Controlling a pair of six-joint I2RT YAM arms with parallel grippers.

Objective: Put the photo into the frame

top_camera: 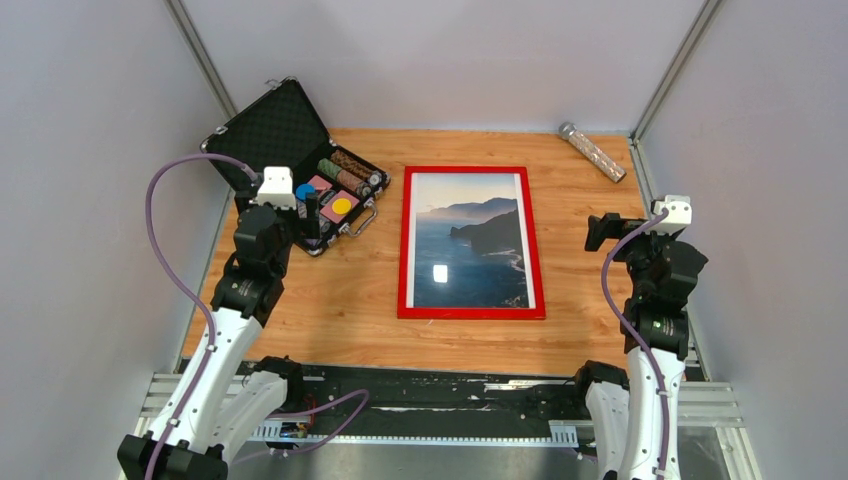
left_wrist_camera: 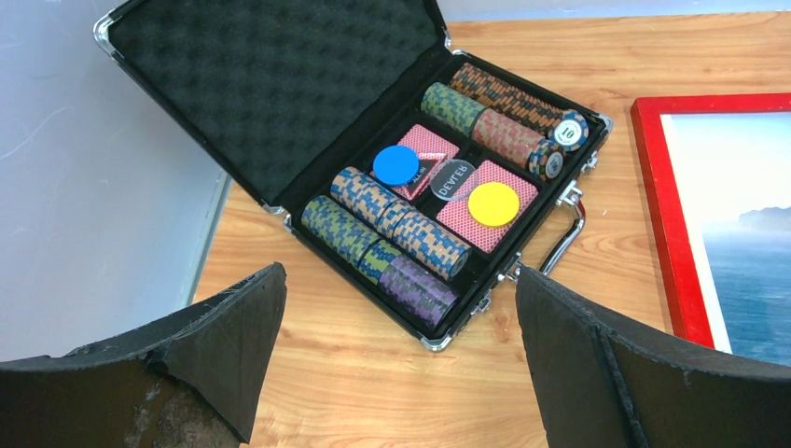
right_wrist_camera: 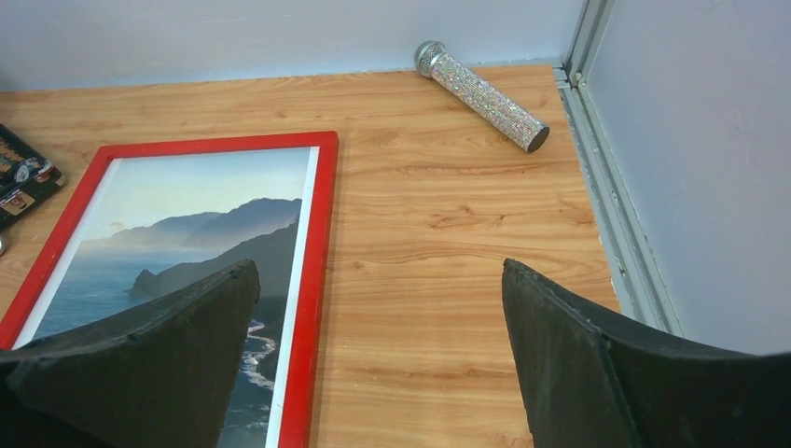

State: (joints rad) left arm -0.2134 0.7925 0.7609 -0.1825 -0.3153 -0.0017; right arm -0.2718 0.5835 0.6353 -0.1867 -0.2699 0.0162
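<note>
Now see the blue-sea photo print point(top_camera: 470, 240) lying inside the thin bright-red rectangular frame point(top_camera: 404, 245) at wooden table point(top_camera: 330, 300) centre, left gripper point(left_wrist_camera: 399, 280) at nine o'clock, right gripper point(right_wrist_camera: 381, 271) at three, both spread wide, empty.

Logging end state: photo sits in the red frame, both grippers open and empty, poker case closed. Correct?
No: the poker case is open, lid up; see the left wrist view. The rest holds: photo in red frame, left gripper and right gripper open and empty.

Seascape photo point(top_camera: 470, 240) — blue water, dark cliffs, pale sky — lies face-up inside the bright red frame point(top_camera: 404, 242), flat at the wooden table's centre
</note>
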